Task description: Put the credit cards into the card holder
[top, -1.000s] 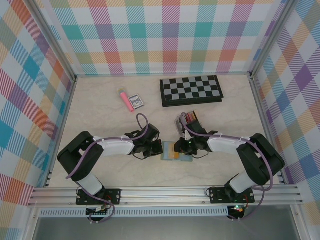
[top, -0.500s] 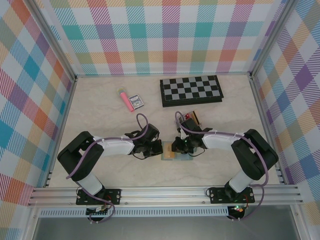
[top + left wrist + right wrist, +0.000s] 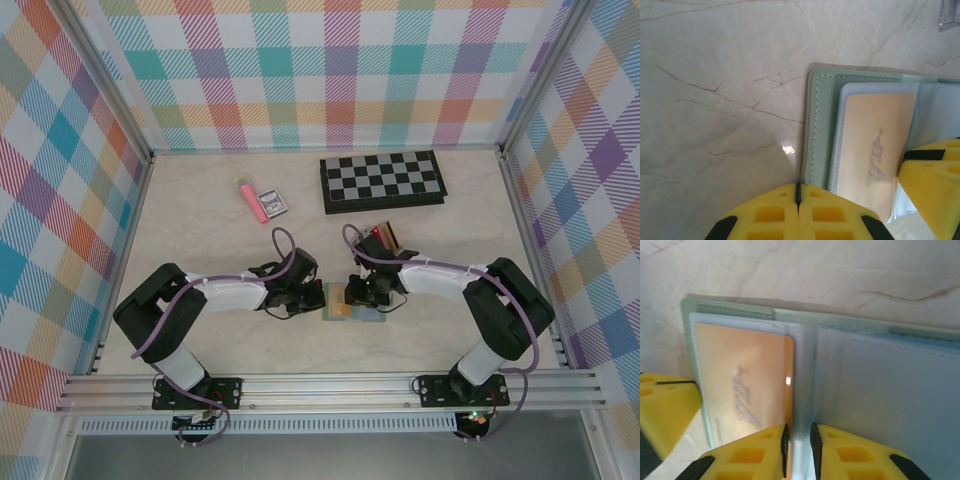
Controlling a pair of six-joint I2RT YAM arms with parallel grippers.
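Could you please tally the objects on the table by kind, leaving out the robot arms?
Chessboard: 1
Pink marker: 1
Small packet: 1
Card rack, its cards uncounted: 1
Card holder: 1
Orange card: 1
Total: 6

The table looks like smooth, veined marble, faintly glossy. The holder is matt, leather-like green with stitching and clear plastic pockets. The card is glossy orange plastic.
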